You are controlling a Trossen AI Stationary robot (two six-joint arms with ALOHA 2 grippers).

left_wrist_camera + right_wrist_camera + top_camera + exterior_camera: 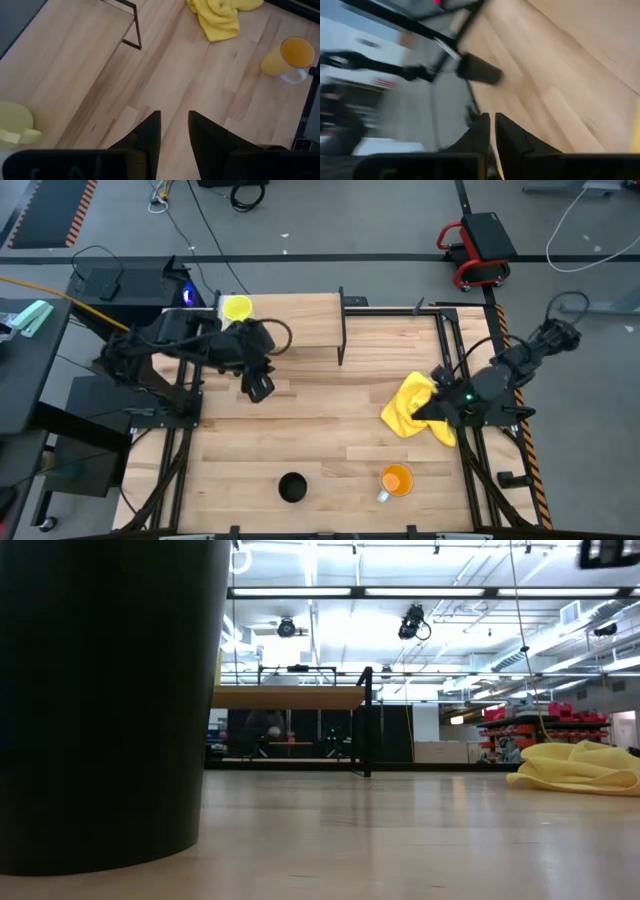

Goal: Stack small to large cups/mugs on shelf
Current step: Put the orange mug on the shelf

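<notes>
The yellow mug [237,308] stands on the left end of the shelf [300,323], a raised light-wood board on black legs at the table's far side; it also shows in the left wrist view [15,122]. The black cup [292,487] stands near the table's near edge and fills the left of the low view [100,700]. To its right stands the orange mug [397,480] with its pale handle [294,76]. My left gripper [174,125] hovers open just in front of the shelf [258,385]. My right gripper [492,125] is shut, above the edge of the yellow cloth [432,415].
A crumpled yellow cloth [412,408] lies on the right side of the table, also in the low view [580,770]. The shelf's black legs [342,330] stand on the tabletop. Bare plank lies between the shelf and the two near cups.
</notes>
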